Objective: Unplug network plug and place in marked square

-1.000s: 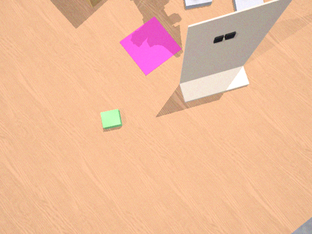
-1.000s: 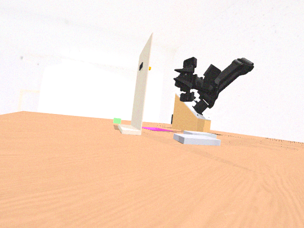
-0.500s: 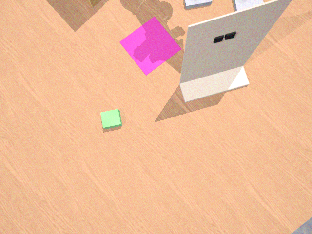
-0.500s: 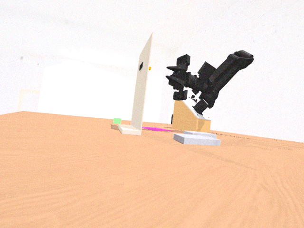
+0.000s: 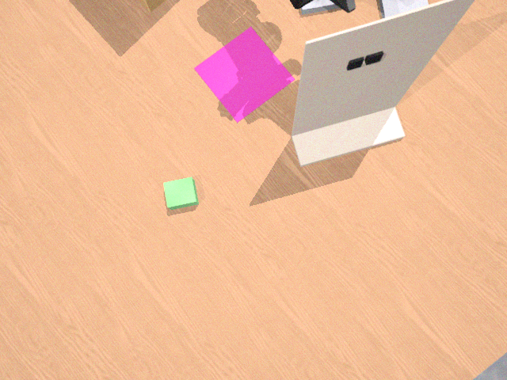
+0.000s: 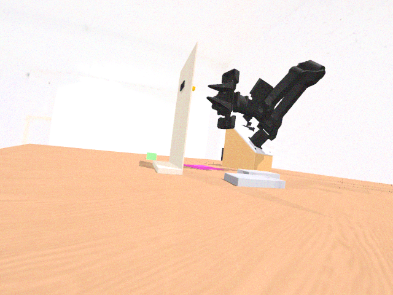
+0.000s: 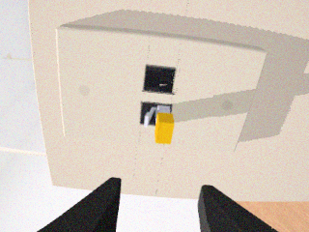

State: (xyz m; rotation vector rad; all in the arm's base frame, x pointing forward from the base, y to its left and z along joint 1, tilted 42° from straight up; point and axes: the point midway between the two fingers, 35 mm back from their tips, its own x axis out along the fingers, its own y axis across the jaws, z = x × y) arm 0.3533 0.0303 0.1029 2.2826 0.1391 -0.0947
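Observation:
The upright panel (image 5: 348,98) (image 6: 181,126) (image 7: 97,145) has two dark openings. The plug's yellow body (image 6: 193,88) (image 7: 164,130) sticks out of one opening; its thin pale tab (image 7: 149,117) shows beside it, on the left in the rolled wrist view. The other opening (image 7: 158,78) has no plug in it. My gripper (image 6: 207,91) (image 7: 160,191) is part-open and empty, at about the plug's height, with a gap between fingertips and plug. Its fingers stand one above the other in the exterior view. The magenta marked square (image 5: 245,74) (image 6: 202,166) lies flat on the table.
The panel's foot (image 5: 344,134) (image 6: 166,168) rests on the table. A green block (image 5: 180,192) (image 6: 151,156) lies on the panel's far side from my arm. Grey flat blocks (image 6: 260,181) and a sloped wooden block (image 6: 239,150) stand on my arm's side.

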